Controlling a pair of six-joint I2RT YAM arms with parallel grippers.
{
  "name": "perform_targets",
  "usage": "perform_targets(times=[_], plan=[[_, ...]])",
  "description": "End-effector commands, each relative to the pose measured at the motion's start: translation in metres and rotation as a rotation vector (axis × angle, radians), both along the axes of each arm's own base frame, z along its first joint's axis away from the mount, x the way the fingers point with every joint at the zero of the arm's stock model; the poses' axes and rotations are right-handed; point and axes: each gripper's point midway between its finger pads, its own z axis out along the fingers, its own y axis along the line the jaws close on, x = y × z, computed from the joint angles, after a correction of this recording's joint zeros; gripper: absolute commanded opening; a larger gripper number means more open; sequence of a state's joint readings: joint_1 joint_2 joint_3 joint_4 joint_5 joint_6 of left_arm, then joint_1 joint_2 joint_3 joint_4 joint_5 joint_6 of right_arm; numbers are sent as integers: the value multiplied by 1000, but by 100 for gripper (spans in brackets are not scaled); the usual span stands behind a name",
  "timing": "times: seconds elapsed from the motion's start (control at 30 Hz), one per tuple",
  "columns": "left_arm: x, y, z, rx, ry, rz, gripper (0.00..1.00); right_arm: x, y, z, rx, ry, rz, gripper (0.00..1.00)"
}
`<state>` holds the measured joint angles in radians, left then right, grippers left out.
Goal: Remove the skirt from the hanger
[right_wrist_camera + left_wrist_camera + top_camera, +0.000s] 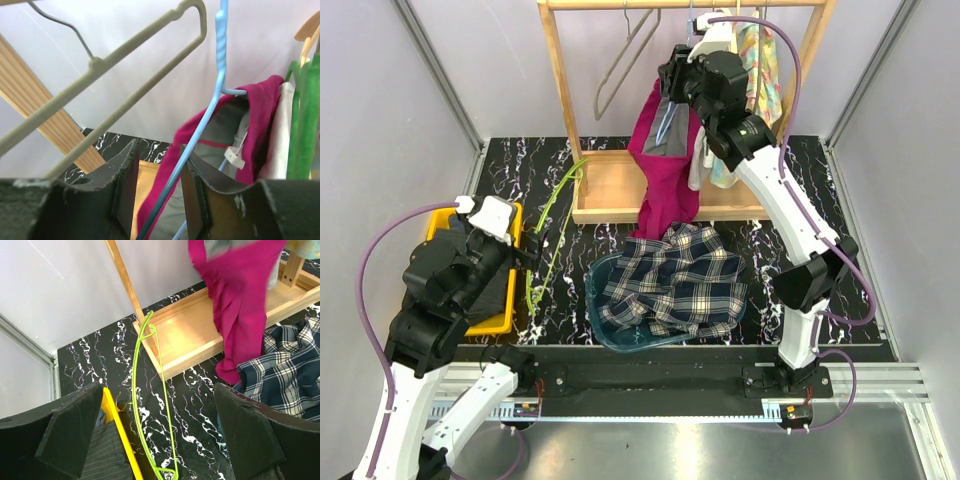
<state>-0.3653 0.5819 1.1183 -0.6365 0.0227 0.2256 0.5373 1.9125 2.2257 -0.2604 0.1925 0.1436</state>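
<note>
Magenta skirt hangs on the wooden rack, waistband up on a blue hanger, long axis running down from the rail w/ the hem draped over the rack's base board and touching the plaid shirt in front; waistband end sits right at the right gripper, which is up at rail height w/ the blue hanger's wire passing between its two fingers, close against the inner face of one finger, and magenta cloth showing in the gap just below; jaws stand part-way in, narrower than wide, but a gap shows beside the wire, so can't tell whether they pinch hanger, cloth or nothing; a grey hanger crosses just above and beside, bare; so the skirt lies below and slightly beyond the right fingers, most of its length hanging under them, and the next move prob. turns on drawing cloth down and off along that vertical axis; right arm is far nearer; left gripper is spread fully wide, holding nothing, well above the table by a green hanger, well apart from the skirt.
</note>
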Motion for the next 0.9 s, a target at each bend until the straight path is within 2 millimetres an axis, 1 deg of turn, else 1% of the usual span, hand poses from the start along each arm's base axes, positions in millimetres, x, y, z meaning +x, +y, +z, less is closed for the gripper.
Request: perform_targets(times=[0.0,0.07,0.1,0.13,0.17,0.2,0.23,0.27,0.3,0.33,0.4,0.43,0.47,0.5,0.53,0.57,0.6,0.63,0.67,0.7,0.73,0.77,0.8,0.83,0.87], plan=[[-4,-3,15,-38,-46,-22,99,-30,-20,102,75,-244,-1,0],[-4,-3,15,-37,-45,-22,99,-29,-21,98,48,-200,-3,0],[-4,-2,17,-39,-49,-19,99,-24,-17,87,38,-172,0,0],[-4,-2,16,-41,-50,-16,99,-19,-15,70,30,-132,0,0],[-5,-1,16,-38,-53,-14,99,-23,-16,71,33,-132,5,0],[-5,-1,15,-38,-51,-13,99,-23,-15,67,34,-127,7,0],[-5,0,14,-37,-50,-11,99,-19,-11,47,18,-93,13,0],[-5,-1,13,-35,-48,-13,99,-24,-13,60,39,-140,20,0],[-5,-1,12,-34,-46,-14,99,-24,-12,60,39,-147,24,0],[-5,-1,11,-34,-45,-14,99,-26,-13,69,42,-175,27,0],[-5,-1,9,-32,-40,-16,99,-22,-8,76,39,-203,36,0],[-3,-2,8,-32,-35,-16,99,-27,-11,99,35,-261,36,0],[-4,-2,9,-37,-35,-17,99,-21,-5,97,17,-274,41,0],[-4,-2,10,-42,-36,-15,99,-24,0,105,11,-302,52,0],[-4,-2,10,-42,-38,-17,99,-27,3,113,-81,-369,37,0],[-4,-2,10,-41,-40,-15,99,-30,7,122,-122,-434,17,0],[-5,-1,10,-39,-39,-14,99,-39,20,124,-250,-514,6,0],[-5,0,10,-38,-44,-10,99,-37,30,110,-322,-531,-4,0],[-6,1,11,-36,-49,-4,99,-41,26,116,-357,-569,-54,0],[-6,1,12,-35,-51,-5,99,-44,31,112,-459,-607,-80,0],[-6,2,12,-36,-52,-2,99,-44,48,88,-508,-621,-76,0],[-6,2,11,-34,-51,-4,99,-57,50,90,-540,-675,-78,0],[-7,2,12,-35,-54,-5,99,-63,54,82,-641,-739,-94,0],[-7,2,12,-35,-53,-5,99,-67,70,49,-673,-760,-71,0],[-7,1,12,-37,-53,-10,99,-74,68,47,-673,-763,-84,0]])
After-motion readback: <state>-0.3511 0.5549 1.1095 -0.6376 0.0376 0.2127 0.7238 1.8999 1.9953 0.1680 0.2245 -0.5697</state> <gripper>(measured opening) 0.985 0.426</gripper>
